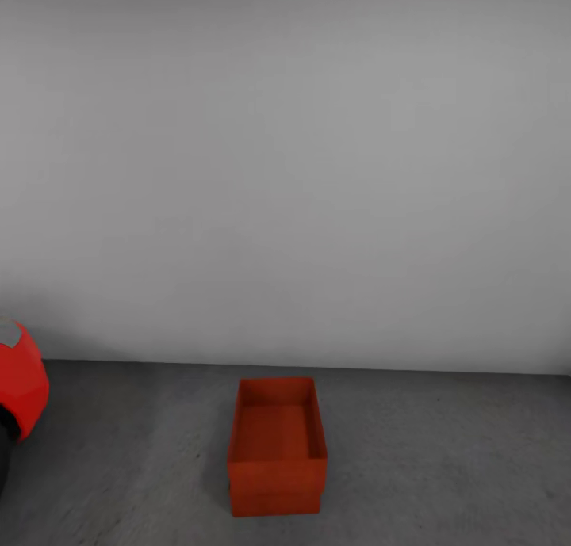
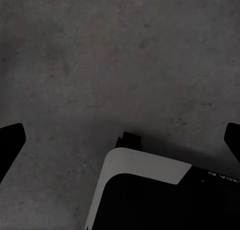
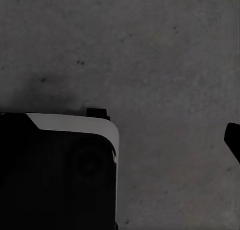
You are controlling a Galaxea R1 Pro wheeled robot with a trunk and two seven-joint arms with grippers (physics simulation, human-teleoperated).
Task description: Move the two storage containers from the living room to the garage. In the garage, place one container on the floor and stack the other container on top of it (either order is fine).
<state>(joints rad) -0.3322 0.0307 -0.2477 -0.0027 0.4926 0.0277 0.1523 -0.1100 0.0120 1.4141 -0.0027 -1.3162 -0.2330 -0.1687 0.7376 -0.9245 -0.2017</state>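
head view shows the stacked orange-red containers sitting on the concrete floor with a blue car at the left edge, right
Not quite: the car is red, not blue, as the head view shows at its left edge. The rest holds: the orange-red containers sit stacked on the grey concrete floor before the plain wall.

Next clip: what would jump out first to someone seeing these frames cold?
The orange-red storage containers stand stacked on the grey concrete floor, low and centre in the head view, before a bare white-grey wall. The top one is open and looks empty. A red car's corner pokes in at the left edge.
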